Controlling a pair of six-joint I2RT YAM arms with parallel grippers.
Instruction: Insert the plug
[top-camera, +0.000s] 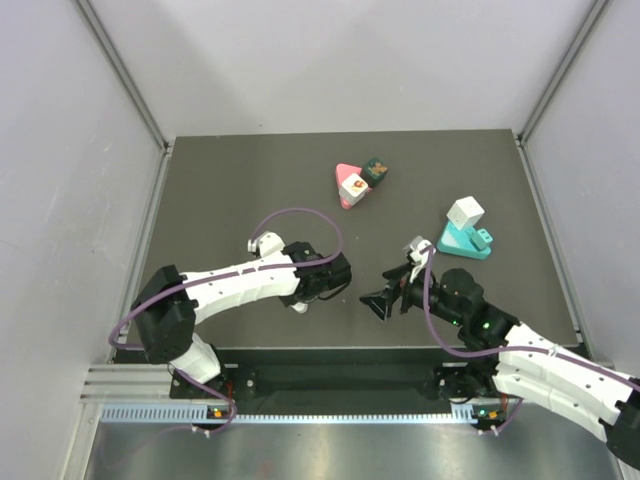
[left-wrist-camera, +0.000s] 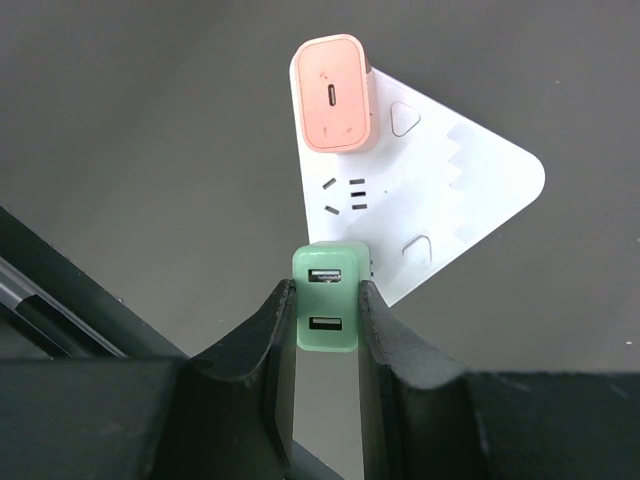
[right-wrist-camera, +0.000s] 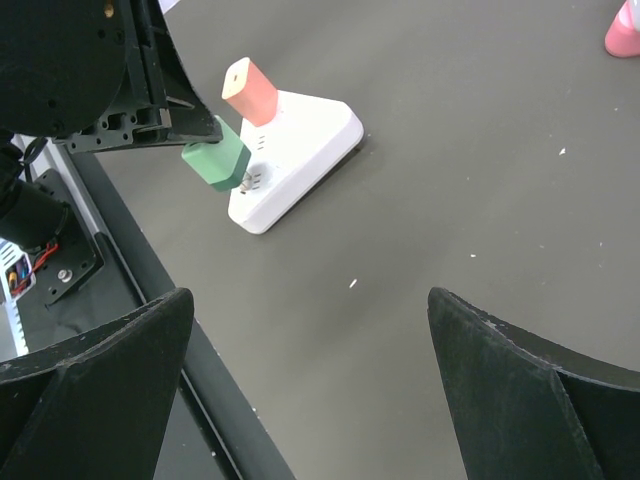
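My left gripper (left-wrist-camera: 326, 300) is shut on a light green USB plug (left-wrist-camera: 326, 310) and holds it at the near corner of a white triangular power strip (left-wrist-camera: 440, 180). A salmon-pink plug (left-wrist-camera: 335, 95) sits in the strip's far socket. In the right wrist view the green plug (right-wrist-camera: 215, 160) is tilted, with its prongs at the top face of the strip (right-wrist-camera: 300, 150). My right gripper (right-wrist-camera: 310, 300) is wide open and empty, above bare mat to the right of the strip. In the top view my left gripper (top-camera: 322, 275) covers most of the strip (top-camera: 299, 306).
A pink triangular strip (top-camera: 348, 187) with a white and a dark green plug lies at the back centre. A teal strip (top-camera: 465, 240) with a white plug lies at the right. The black front rail (right-wrist-camera: 150, 300) runs close below the white strip.
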